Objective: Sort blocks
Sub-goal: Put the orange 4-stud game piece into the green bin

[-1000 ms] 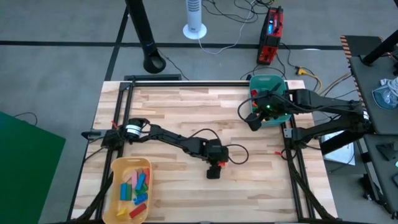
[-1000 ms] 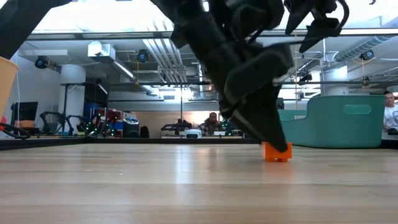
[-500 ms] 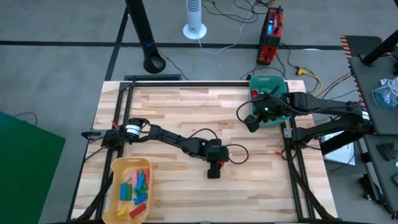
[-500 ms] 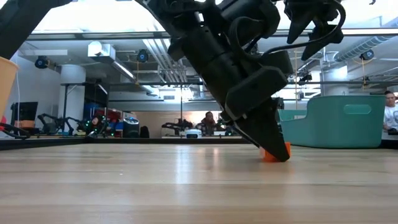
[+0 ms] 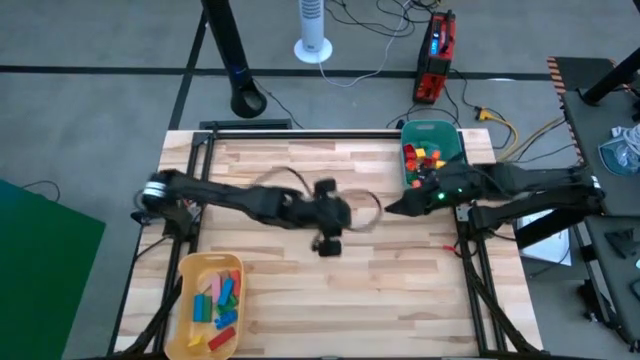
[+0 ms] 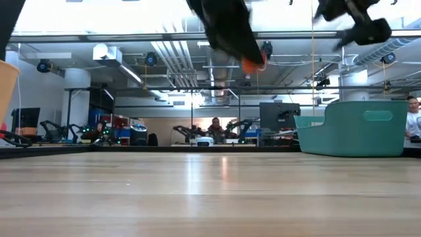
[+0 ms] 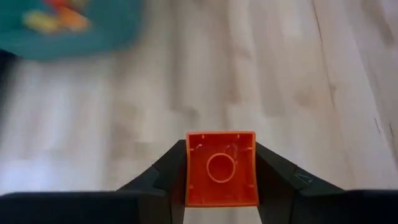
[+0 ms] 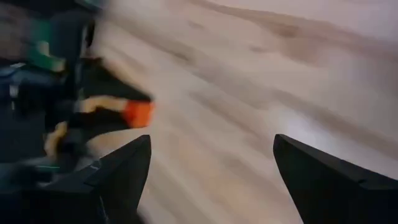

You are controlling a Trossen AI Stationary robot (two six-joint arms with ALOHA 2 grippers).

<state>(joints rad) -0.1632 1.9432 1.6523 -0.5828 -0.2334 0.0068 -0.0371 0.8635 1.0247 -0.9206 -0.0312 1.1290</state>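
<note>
My left gripper (image 5: 328,244) is over the middle of the table, shut on a small orange block (image 7: 221,168). In the low view the block (image 6: 252,64) is high above the tabletop. My right gripper (image 8: 211,180) is open and empty, and stands right of centre (image 5: 393,209), beside the teal bin (image 5: 432,175). In its wrist view the orange block (image 8: 138,114) shows farther off. Several red, yellow and orange blocks (image 5: 425,157) lie in the teal bin. Several pink, green, blue, yellow and red blocks (image 5: 218,298) lie in the yellow tray (image 5: 190,272). My left gripper pinches the orange block by two opposite sides (image 7: 188,169) between its two fingers (image 7: 273,177). The block's hollow underside with its round tube faces the wrist camera. The fingers slant downward, and the block sits at their free ends (image 6: 248,62), lifted clear of the table.
The teal bin stands at the table's far right corner, and shows at the right in the low view (image 6: 358,128). The yellow tray is at the near left corner. Bare wood (image 5: 400,290) lies between them. People sit in the room beyond the table.
My left gripper has risen from the tabletop with the orange block, which is now lifted clear, and has gone toward the table's far edge. My right gripper has swung from over the teal bin toward the table's near side, clearing the bin.
</note>
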